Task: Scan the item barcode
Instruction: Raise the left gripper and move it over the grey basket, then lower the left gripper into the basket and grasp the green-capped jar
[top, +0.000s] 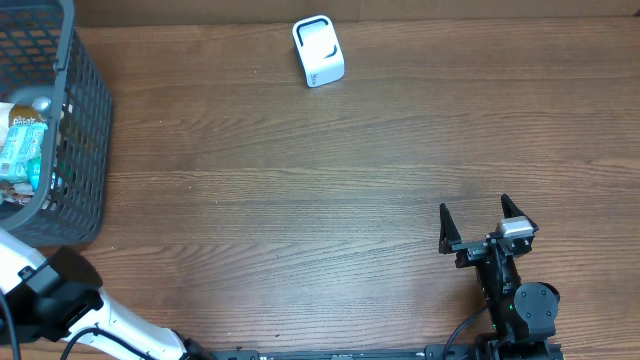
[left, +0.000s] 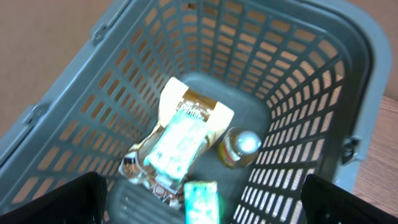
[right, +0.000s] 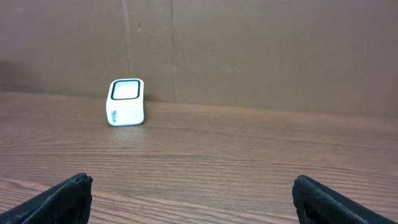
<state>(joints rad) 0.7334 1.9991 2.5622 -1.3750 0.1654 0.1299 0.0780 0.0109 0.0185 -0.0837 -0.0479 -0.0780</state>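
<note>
Found left gripper (left: 205, 202) spread to full width, pinching nothing, poised above the grey slotted plastic basket (left: 298, 81), with both black fingertips (left: 81, 199) at the lower edge of the wrist view. Noted three items on the basket floor:
- a cream-and-brown packet with a pale green label (left: 180, 134), lying at the centre
- a small brownish bottle with a silver cap (left: 239, 148), just beside the packet and upright (cap facing the camera)
- a teal carton (left: 200, 200), nearest the fingers

Could not make out a barcode on any of them; too blurred.

Found right gripper (top: 475, 215) likewise spread wide and empty, low over the brown wooden table (top: 300, 200), facing the white boxy scanner with a dark-rimmed window (top: 318, 51). Located scanner at the far table edge, well apart from basket and both grippers. Located basket at the table's left edge.
</note>
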